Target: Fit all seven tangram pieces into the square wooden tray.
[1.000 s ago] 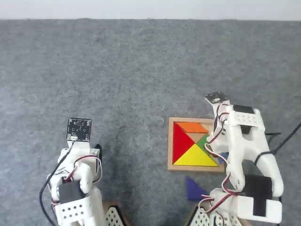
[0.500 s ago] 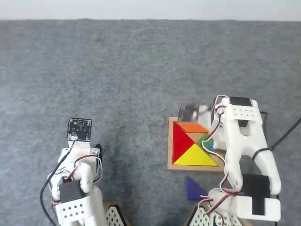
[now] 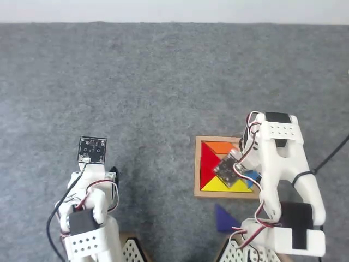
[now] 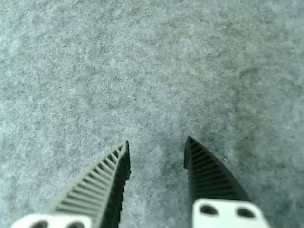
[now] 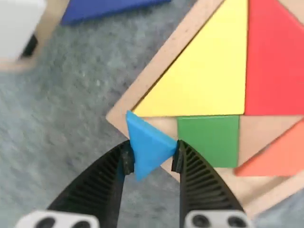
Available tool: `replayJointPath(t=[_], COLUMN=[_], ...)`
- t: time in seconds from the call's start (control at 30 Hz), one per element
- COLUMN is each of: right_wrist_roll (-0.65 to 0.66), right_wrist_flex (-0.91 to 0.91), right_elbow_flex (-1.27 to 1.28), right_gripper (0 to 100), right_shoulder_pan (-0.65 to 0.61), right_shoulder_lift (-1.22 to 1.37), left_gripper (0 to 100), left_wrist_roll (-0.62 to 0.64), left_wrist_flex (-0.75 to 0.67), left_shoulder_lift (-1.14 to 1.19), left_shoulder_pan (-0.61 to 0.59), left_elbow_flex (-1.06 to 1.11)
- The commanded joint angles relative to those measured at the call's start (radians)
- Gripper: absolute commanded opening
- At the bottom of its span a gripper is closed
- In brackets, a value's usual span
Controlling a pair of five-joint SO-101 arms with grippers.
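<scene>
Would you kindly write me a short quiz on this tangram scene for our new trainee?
1. True or false: the left gripper is open over bare mat.
2. The triangle held in the right gripper is: A) yellow B) light blue C) green.
3. Fill in: the dark blue piece lies ___ the wooden tray.
Key: 1 true; 2 B; 3 outside.

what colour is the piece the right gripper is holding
Light blue. The triangle pinched in the right gripper shows best in the right wrist view.
</scene>
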Motion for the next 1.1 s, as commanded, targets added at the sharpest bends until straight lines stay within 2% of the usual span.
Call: replayJointPath(t=[0.0,0.37,0.57,0.67,0.77,0.87,1.0,1.07], right_wrist_roll=[0.143,0.305,0.305,0.298,0.155,-0.118,-0.552,-0.692], right_wrist_flex=[-0.021,-0.071,-0.079,-0.090,-0.082,-0.061,0.007,-0.002], right_elbow_flex=[-0.069,-0.052,-0.029,-0.034,-0.029,-0.028,-0.023,0.000], right_gripper=[7.5,8.1,19.5,20.3,19.3,18.6,18.8,18.8], right_shoulder_pan=[-0.007,-0.038,-0.004,0.019,-0.012,-0.091,-0.237,-0.263], right_shoulder_lift=[-0.028,-0.027,-0.035,-0.039,-0.068,-0.128,-0.186,-0.197], left_gripper=[18,18,18,18,18,18,18,18], left_wrist_roll=[0.011,0.011,0.011,0.011,0.011,0.011,0.011,0.011], left_wrist_flex=[0.006,0.006,0.006,0.006,0.006,0.006,0.006,0.006], left_shoulder_lift=[-0.020,-0.020,-0.020,-0.020,-0.020,-0.020,-0.020,-0.020], left_shoulder_pan=[0.006,0.006,0.005,0.005,0.005,0.005,0.005,0.005], left_elbow_flex=[-0.015,-0.015,-0.015,-0.015,-0.015,-0.015,-0.015,-0.015])
